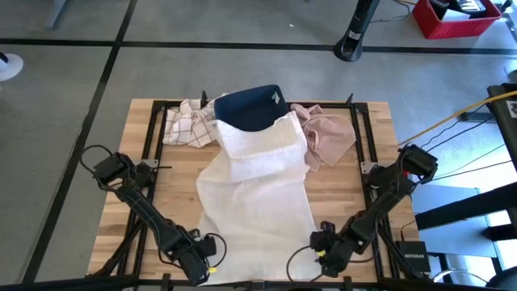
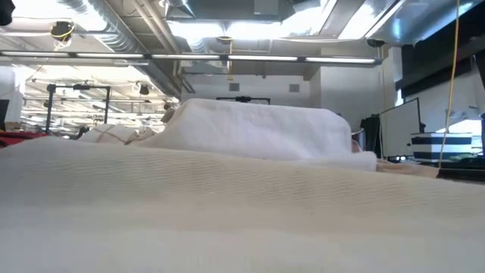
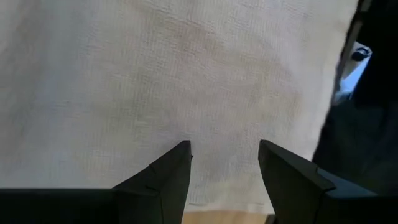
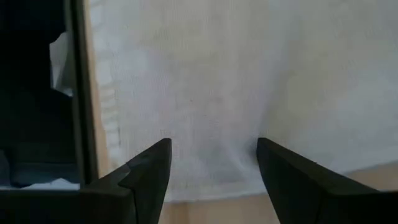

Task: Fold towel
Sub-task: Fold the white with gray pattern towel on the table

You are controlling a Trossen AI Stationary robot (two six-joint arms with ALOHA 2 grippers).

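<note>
At the near edge of the wooden table [image 1: 121, 202], the left gripper [image 1: 202, 263] sits by the near-left corner of the white towel [image 1: 258, 190], its 2 fingers [image 3: 165, 177] spread apart over the cloth without pinching it. The towel lies lengthwise down the table's middle, its far end doubled over just beside a checked cloth [image 1: 187, 123], a dark blue bin [image 1: 250, 107] and a pink cloth [image 1: 329, 136]. The right gripper [image 1: 325, 249] rests at the towel's near-right corner, jaws likewise spread above the hem.

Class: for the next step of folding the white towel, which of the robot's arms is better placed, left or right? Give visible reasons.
Neither clearly: a judgement. The left gripper and right gripper are both open, each at a near corner of the white towel. Lifting the near edge probably needs both together.
</note>
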